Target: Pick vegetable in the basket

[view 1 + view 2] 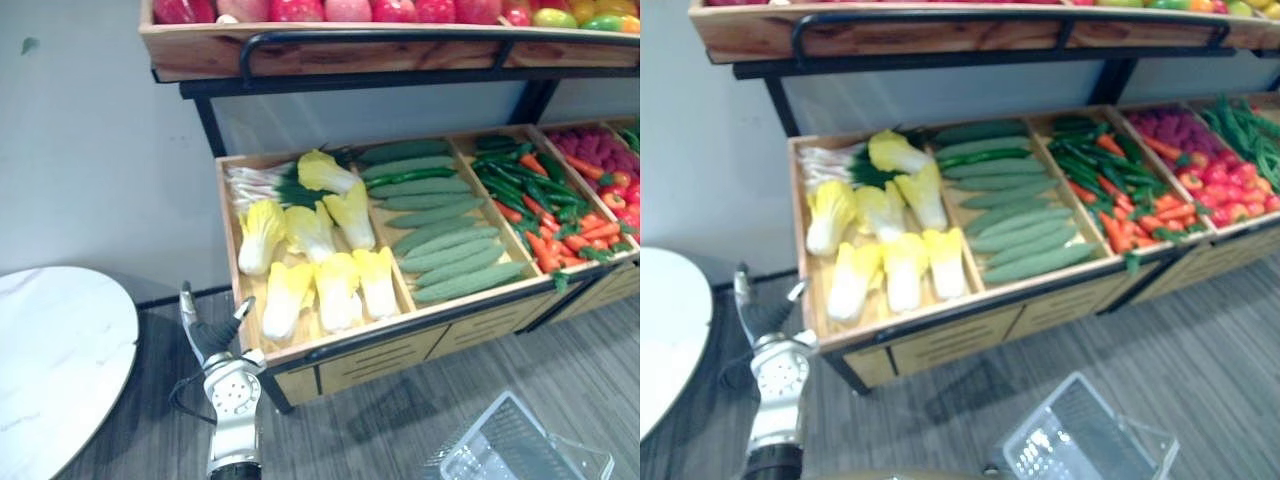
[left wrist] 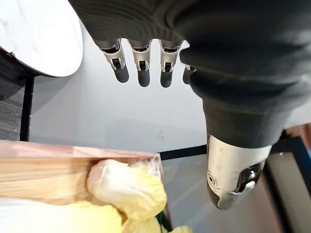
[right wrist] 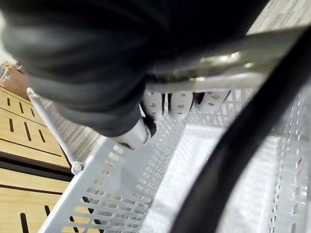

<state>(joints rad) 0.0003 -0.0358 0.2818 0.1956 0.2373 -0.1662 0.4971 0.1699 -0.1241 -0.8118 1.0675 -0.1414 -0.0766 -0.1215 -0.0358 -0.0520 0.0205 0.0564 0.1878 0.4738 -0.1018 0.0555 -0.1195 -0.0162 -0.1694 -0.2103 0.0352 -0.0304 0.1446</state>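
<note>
Nearest, the right hand (image 3: 163, 104) curls round the handle (image 3: 228, 68) of the grey basket (image 1: 500, 422), which hangs over the floor (image 1: 400, 420). The left hand (image 1: 213, 335), fingers straight and holding nothing, stands just outside the front-left corner of the crate (image 1: 330, 347). Beyond the rim lie the cabbages (image 1: 335, 285).

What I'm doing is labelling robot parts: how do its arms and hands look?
The left arm is silver-grey with a round perforated wrist disc. The left hand has silver fingers with dark tips and a dark ribbed cover. The right hand has the same cover and silver fingers.
</note>
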